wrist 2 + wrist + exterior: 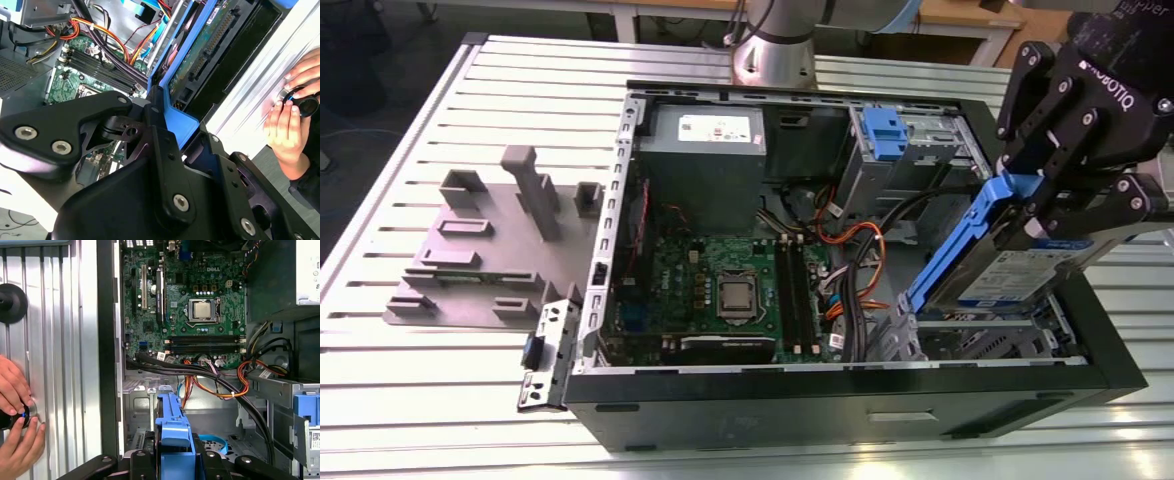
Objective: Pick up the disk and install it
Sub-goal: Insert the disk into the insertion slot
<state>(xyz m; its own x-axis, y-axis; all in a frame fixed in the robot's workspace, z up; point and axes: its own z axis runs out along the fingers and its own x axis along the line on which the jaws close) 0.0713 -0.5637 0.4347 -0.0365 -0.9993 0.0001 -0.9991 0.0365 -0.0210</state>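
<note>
Fingers [1081, 205] clamp tilted disk [1017, 275] over open case [854, 395]; case, grey fixture [480, 270] on ribbed metal desk [440, 370]; hand [15, 445] at desk knob [11, 302].

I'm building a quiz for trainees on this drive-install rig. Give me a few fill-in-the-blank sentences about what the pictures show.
1. The gripper is shut on the disk, clamping its ____ plastic rails.
2. The disk hangs tilted over the open computer case, at the exterior view's ____ side.
3. In the first wrist view, a person's hands touch a small ____ knob on the ribbed table.
Missing words: blue; right; black.
</note>
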